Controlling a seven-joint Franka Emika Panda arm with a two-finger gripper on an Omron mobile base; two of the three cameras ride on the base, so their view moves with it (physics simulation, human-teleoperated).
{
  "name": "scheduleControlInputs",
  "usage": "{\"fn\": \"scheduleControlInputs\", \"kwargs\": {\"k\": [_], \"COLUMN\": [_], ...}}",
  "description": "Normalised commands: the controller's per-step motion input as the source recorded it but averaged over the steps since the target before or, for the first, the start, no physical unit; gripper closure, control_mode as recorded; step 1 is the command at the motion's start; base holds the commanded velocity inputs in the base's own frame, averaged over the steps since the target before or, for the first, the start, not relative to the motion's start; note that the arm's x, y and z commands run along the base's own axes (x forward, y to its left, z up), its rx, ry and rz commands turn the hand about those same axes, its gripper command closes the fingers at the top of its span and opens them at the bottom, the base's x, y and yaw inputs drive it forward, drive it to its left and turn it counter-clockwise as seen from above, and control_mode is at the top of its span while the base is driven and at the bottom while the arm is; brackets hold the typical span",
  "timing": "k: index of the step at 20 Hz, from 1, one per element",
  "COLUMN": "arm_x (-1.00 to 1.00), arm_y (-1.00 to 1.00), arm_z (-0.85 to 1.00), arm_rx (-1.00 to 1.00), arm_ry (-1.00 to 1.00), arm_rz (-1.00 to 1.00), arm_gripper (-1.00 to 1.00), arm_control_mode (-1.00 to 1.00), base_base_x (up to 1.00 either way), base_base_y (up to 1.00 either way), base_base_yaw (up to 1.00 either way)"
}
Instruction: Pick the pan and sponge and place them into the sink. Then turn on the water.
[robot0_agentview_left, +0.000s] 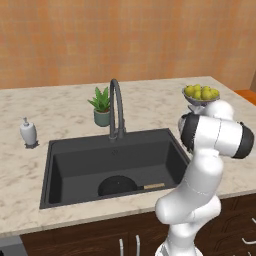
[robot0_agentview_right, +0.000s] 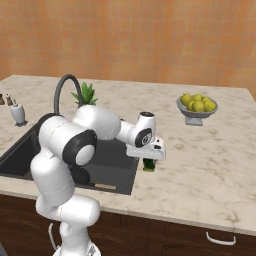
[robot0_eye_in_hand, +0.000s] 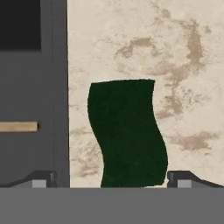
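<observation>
Down in the sink the pan already lies near the front wall. My gripper hangs spread over the sponge on the worktop, just beside the sink's right rim. Sponge and water are, I judge, what's left.

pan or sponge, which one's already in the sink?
The pan: it lies on the sink floor, wooden handle pointing right. The sponge sits on the counter beside the basin's right rim, under the open pincer.
</observation>
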Motion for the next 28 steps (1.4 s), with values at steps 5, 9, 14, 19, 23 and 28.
{"fn": "scheduleControlInputs", "kwargs": {"k": [5,9,14,19,23,28], "arm_x": [0.3,0.02,0.0,0.01,-0.14,-0.31], "arm_y": [-0.18,-0.01,-0.02,0.0,0.24,0.79], "arm_z": [-0.29,-0.36,-0.39,-0.09,0.0,0.36], "arm_rx": [0.02,0.03,0.03,0.0,0.0,0.0], "arm_ry": [0.0,0.0,0.0,0.0,0.0,-0.01], "arm_rz": [0.0,0.0,0.0,0.0,0.05,0.12], "arm_gripper": [-1.0,-1.0,1.0,1.0,1.0,1.0], "arm_control_mode": [-1.0,-1.0,-1.0,-1.0,-1.0,-1.0], "base_base_x": [0.0,0.0,0.0,0.0,0.0,0.0], "base_base_y": [0.0,0.0,0.0,0.0,0.0,0.0], "base_base_yaw": [0.0,0.0,0.0,0.0,0.0,0.0]}}
